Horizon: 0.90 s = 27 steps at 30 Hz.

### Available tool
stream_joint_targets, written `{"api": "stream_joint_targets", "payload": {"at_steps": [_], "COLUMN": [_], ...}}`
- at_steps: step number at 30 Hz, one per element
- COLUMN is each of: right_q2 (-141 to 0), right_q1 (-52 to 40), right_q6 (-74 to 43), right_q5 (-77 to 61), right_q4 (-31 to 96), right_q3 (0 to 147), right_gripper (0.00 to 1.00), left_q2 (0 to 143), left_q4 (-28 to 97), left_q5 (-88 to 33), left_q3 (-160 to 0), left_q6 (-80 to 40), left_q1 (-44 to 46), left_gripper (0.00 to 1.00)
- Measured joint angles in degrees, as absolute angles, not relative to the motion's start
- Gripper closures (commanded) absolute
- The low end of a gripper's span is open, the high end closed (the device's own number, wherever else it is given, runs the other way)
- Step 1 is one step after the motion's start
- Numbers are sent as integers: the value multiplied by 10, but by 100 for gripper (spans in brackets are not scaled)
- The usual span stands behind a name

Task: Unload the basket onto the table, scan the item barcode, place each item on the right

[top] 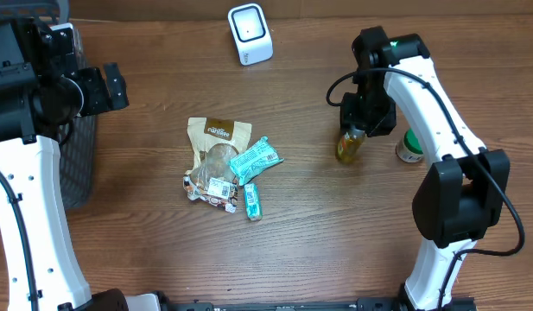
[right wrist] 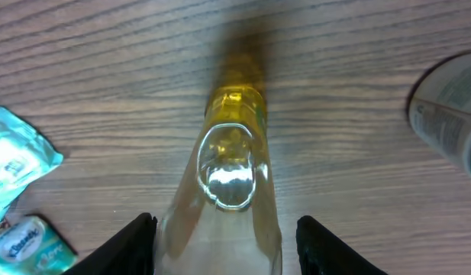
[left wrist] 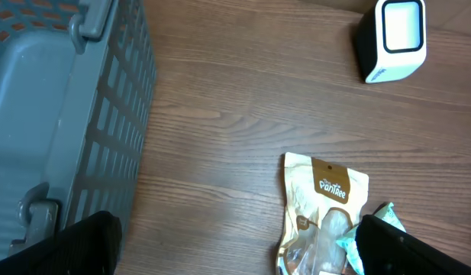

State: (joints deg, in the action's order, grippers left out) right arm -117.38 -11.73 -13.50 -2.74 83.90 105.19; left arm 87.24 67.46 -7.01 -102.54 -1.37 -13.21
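Note:
A clear bottle of yellowish liquid with a clear, whitish cap point(top: 350, 146) point(right wrist: 233, 145) sits at the right of the table. My right gripper point(top: 359, 128) point(right wrist: 226, 225) is closing on it, one black finger on each side of its body. The cap end points up toward the wrist camera, between the fingers. The white barcode scanner point(top: 250, 33) point(left wrist: 395, 38) stands at the back centre. My left gripper point(top: 113, 86) point(left wrist: 243, 252) hangs open and empty at the far left, beside the basket.
A grey mesh basket point(top: 79, 164) point(left wrist: 59, 114) stands at the left edge. A tan snack bag point(top: 216, 142) point(left wrist: 323, 206), a teal packet point(top: 255, 160) and a small roll of Mentos lie mid-table. A green-lidded jar point(top: 410, 147) point(right wrist: 449, 107) lies right of the bottle.

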Motion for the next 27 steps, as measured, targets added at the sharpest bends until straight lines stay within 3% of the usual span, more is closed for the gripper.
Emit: {"api": "stream_joint_targets", "payload": {"at_steps": [6, 18, 27], "right_q2": [-1174, -1166, -1155], "right_q1": [-117, -121, -181], "right_q6": [-137, -128, -122], "right_q5": [-28, -89, -127], "right_q4": [816, 802, 777], "right_q3": [1018, 1018, 1018], "right_gripper": [57, 58, 58], "left_q2": [872, 872, 872], "left_q4": [675, 675, 675], "left_q5": [-70, -70, -70], "left_q3": [-1025, -1025, -1025], "left_q6": [-14, -14, -14], "left_q1": [-132, -132, -132], "left_gripper": [1, 1, 0]}}
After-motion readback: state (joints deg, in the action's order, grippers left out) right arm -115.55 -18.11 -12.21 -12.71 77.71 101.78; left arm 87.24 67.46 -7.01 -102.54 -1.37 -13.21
